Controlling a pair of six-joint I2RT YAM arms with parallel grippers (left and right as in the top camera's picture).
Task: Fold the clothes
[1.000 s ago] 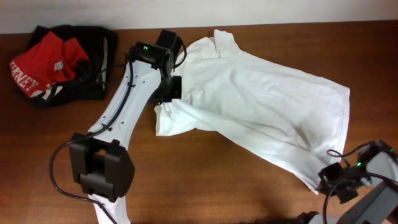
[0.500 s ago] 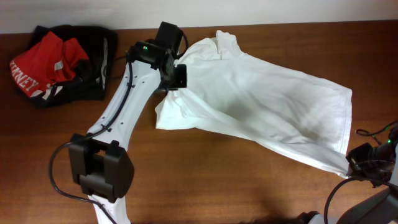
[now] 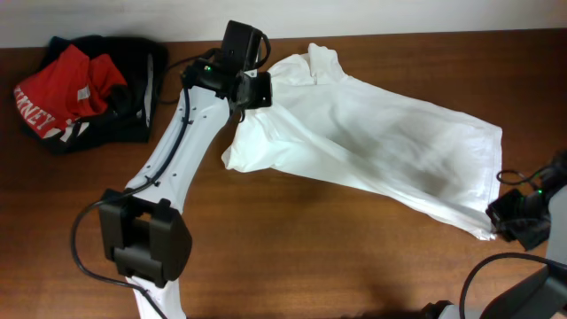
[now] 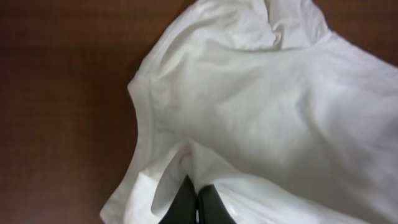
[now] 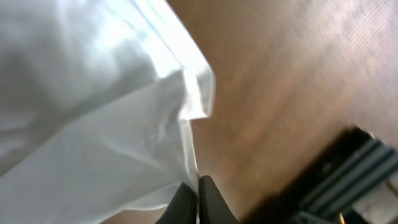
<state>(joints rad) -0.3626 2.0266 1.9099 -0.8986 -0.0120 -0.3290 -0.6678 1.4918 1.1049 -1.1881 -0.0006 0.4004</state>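
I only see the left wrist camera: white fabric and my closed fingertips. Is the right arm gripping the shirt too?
Observer: Yes, the right gripper is shut on the white T-shirt at its hem corner, near the right edge of the table.
Operator: Anything else lying on the table?
Observer: A red garment with white lettering sits on a black garment at the far left, apart from the shirt.
Operator: Is the shirt flat?
Observer: No, it is wrinkled, spanning diagonally from the left gripper to the right one.
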